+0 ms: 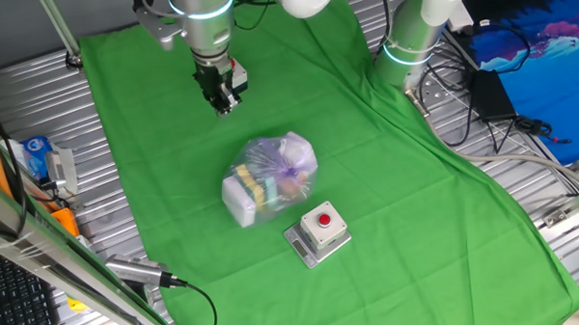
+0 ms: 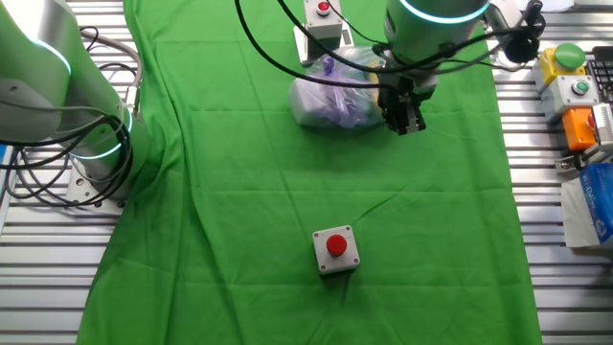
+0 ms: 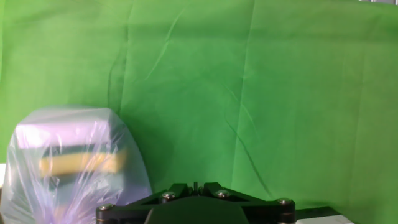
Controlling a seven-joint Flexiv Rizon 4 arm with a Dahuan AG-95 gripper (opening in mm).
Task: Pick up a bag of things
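The bag of things [image 1: 271, 178] is a lumpy clear plastic bag lying on the green cloth, with a white block, a yellow-green sponge and purple bits inside. It also shows in the other fixed view [image 2: 335, 92] and at the lower left of the hand view [image 3: 71, 165]. My gripper [image 1: 223, 101] hangs above the cloth, up and to the left of the bag and apart from it. In the other fixed view the gripper [image 2: 403, 119] is just right of the bag. Its fingers stand close together with nothing between them.
A grey box with a red button [image 1: 319, 231] sits right beside the bag. A second red-button box [image 2: 335, 251] lies alone on the cloth. The other arm's base [image 1: 407, 46] stands at the cloth's edge. Cables and boxes lie on the metal table around it.
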